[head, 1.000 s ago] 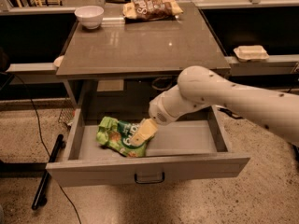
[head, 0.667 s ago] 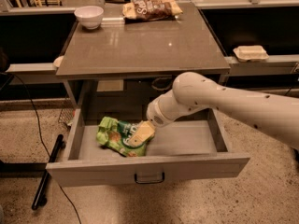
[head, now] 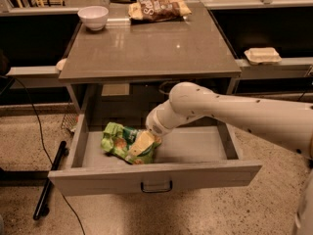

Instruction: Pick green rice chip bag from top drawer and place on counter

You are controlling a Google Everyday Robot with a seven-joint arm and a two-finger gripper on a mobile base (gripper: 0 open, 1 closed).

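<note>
The green rice chip bag [head: 116, 140] lies crumpled in the left half of the open top drawer [head: 155, 178], which is pulled out under the counter [head: 146, 48]. My white arm reaches in from the right. My gripper [head: 140, 145] points down and left and rests on the right end of the bag, hiding that end. The bag lies on the drawer floor. The drawer's dark handle [head: 156, 186] is at the centre of its front panel.
A white bowl [head: 93, 17] stands at the counter's back left. A larger brown and tan snack bag [head: 159, 9] lies at the back centre. A dark pole [head: 49, 185] and a cable lie on the floor to the left. A pale tray [head: 262, 55] sits on a ledge at right.
My gripper has moved a little left and down onto the right end of the green bag. The bag has stayed in place in the drawer.
</note>
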